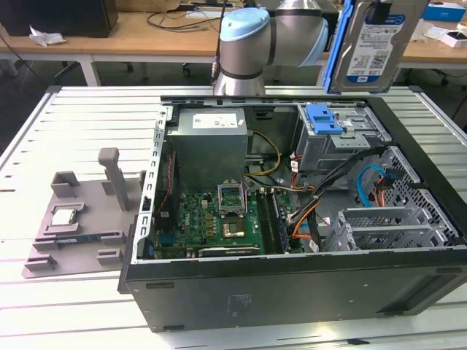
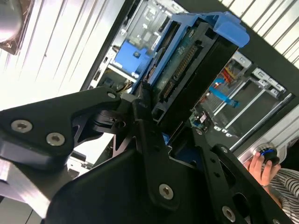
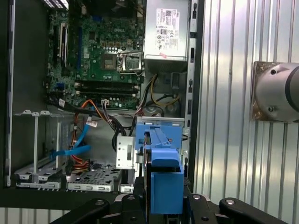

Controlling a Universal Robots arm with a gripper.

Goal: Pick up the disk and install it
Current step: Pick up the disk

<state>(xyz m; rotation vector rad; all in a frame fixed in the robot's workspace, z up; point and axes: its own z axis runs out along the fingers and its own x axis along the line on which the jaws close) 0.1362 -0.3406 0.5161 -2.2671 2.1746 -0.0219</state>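
Exterior view: the disk (image 1: 373, 45) hangs upright, clear above the open computer case (image 1: 292, 292) at its drive cage (image 1: 325, 124) end. Its silver face shows a white-and-blue label, and a blue plastic rail runs down its edge. Second wrist view: the disk's underside shows a green circuit board and a connector row, with the black metal fingers (image 2: 141, 114) clamped on it. The case stands on a ribbed metal bench (image 1: 73, 117).

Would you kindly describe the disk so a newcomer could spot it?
Start at the open computer case. Above its far corner, at the exterior view's right, the gripper holds the disk: silver, labelled, blue-railed, unlike the grey cage beneath.
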